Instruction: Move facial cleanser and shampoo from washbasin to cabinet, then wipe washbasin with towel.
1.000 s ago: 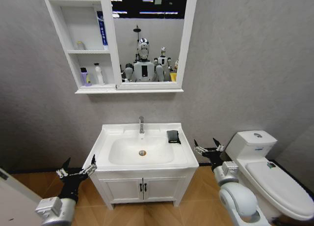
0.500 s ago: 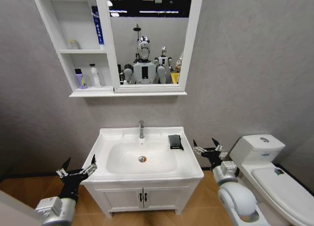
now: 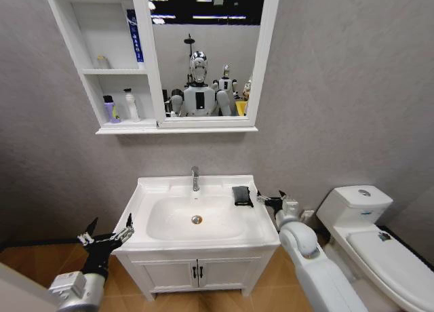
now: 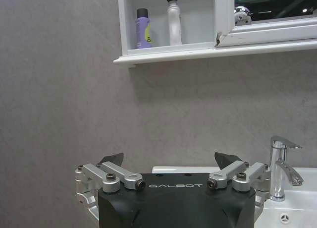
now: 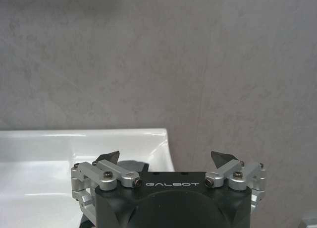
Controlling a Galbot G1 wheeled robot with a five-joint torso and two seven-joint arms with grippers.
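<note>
A grey wall backs the white washbasin (image 3: 203, 220); the towel (image 3: 241, 195) lies on its right rim, and two bottles (image 3: 119, 108) stand in the cabinet (image 3: 112, 61). The right gripper (image 3: 270, 200), fingers apart, has moved in beside the towel. The left gripper (image 3: 108, 236) waits low, fingers apart.

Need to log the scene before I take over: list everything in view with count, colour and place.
washbasin: 1, white, on the vanity.
tap: 1, chrome, basin back rim.
towel: 1, dark grey, basin's right rim.
cabinet: 1, white, on wall above.
bottles: 2, purple and white, lowest shelf.
toilet: 1, white, right of the basin.
left gripper: open, low beside the basin's left corner.
right gripper: open, beside the towel.
</note>
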